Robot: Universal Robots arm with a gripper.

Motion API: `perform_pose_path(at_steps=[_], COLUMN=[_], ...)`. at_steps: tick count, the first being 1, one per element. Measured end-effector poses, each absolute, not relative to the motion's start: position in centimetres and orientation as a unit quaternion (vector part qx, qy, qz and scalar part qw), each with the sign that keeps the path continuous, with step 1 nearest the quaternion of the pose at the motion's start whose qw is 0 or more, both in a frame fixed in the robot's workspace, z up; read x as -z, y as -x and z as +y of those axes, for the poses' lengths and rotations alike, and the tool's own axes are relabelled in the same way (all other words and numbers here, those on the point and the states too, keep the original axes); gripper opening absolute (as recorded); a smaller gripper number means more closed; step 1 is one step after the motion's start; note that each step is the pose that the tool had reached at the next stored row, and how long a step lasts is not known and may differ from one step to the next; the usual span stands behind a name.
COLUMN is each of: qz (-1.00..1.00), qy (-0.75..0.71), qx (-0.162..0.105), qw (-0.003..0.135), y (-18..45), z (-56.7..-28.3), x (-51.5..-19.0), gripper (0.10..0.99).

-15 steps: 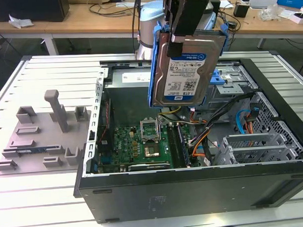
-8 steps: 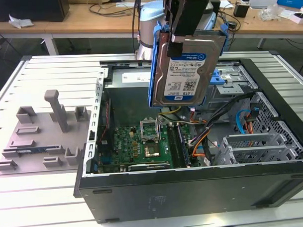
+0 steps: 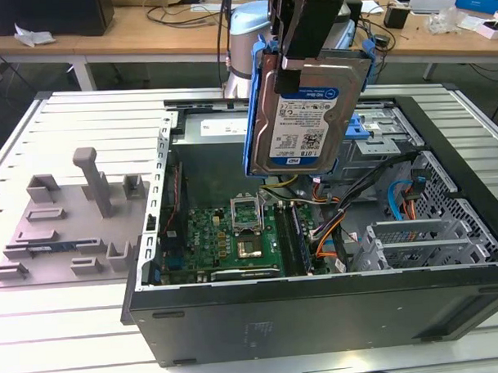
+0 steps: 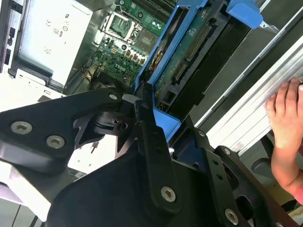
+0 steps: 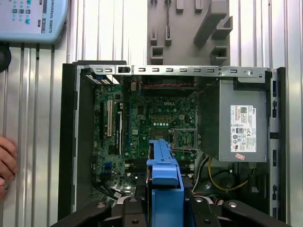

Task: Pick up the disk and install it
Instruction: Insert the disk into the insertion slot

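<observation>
The gripper [image 3: 296, 66] pinches the disk [image 3: 300, 119] by its top edge and holds it upright in the air, above the middle of the open computer [image 3: 319, 319]. It is picked up but not fitted yet. I think it needs careful lining up to go in.

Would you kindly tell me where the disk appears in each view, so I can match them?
Exterior view: the disk hangs upright in the gripper, above the open case.
Second wrist view: the disk runs edge-on from the gripper, beside the motherboard.
First wrist view: its blue edge lies across the motherboard.
Shared landmark: the green motherboard.
</observation>
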State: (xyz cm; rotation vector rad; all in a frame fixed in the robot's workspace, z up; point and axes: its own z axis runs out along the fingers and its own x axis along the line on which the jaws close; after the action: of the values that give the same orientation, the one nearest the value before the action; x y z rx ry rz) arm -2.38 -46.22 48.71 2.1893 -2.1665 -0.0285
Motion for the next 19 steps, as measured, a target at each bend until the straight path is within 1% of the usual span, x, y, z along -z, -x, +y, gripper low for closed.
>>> perform_pose_path(at_steps=[2, 5, 10, 19], qz=[-0.703, -0.703, -0.703, -0.703], qy=[-0.711, -0.711, -0.711, -0.711], qx=[0.007, 0.002, 0.021, 0.021], qw=[0.028, 0.013, -0.008, -0.008], y=[2.4, 2.7, 2.7, 2.6], z=[-46.2, -46.3, -47.8, -48.1], x=[-48.7, -48.6, -48.4, -48.4], gripper=[0.365, 0.365, 0.365, 0.365])
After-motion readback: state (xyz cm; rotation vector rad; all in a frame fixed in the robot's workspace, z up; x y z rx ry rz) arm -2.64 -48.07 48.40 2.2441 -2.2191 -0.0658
